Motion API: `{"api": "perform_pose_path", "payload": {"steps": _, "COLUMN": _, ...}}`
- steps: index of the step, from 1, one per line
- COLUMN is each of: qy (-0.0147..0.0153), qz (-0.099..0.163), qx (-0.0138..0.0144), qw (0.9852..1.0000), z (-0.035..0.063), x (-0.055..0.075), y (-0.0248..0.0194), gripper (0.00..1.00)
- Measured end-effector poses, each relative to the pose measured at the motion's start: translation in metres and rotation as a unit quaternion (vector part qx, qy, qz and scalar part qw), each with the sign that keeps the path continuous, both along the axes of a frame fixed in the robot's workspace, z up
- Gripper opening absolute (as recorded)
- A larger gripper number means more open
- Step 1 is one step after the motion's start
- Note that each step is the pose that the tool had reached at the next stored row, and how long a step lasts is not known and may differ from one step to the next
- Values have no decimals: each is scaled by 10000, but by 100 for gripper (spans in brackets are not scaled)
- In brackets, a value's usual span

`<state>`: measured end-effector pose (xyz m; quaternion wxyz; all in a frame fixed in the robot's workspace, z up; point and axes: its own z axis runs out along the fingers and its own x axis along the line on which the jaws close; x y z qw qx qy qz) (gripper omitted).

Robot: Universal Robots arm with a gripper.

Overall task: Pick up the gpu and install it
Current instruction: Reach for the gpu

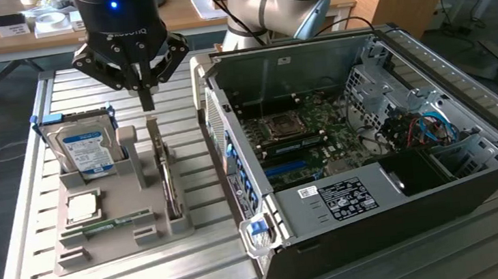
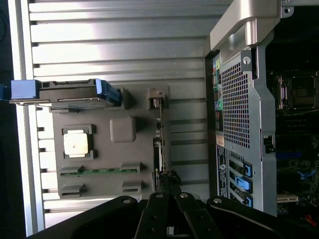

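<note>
My gripper (image 1: 146, 100), fingers together & empty, hovers over the gpu (image 1: 168, 175) standing edgewise in the tray (image 1: 104, 248); I should open wide, centre on card's top edge

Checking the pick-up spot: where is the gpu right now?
The gpu stands on edge in the grey holder at the exterior view's left, between the hard drive and the computer case, under the gripper.

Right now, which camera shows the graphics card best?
The exterior view: the graphics card stands on edge in the grey holder, with some of its side face visible. The wrist view catches just its thin top edge.
</note>
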<state>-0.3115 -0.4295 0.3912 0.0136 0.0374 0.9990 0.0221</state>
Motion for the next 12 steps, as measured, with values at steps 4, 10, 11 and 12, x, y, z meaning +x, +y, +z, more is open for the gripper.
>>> {"api": "perform_pose_path", "payload": {"steps": 4, "qy": 0, "qz": 0, "qx": 0, "qw": 10000, "z": 0, "x": 0, "y": 0, "gripper": 11}}
{"api": "perform_pose_path", "payload": {"steps": 10, "qy": 0, "qz": 0, "qx": 0, "qw": 10000, "z": 0, "x": 0, "y": 0, "gripper": 11}}
{"api": "perform_pose_path", "payload": {"steps": 11, "qy": 0, "qz": 0, "qx": 0, "qw": 10000, "z": 0, "x": 0, "y": 0, "gripper": 11}}
{"api": "perform_pose_path", "payload": {"steps": 12, "qy": 0, "qz": 0, "qx": 0, "qw": 10000, "z": 0, "x": 0, "y": 0, "gripper": 11}}
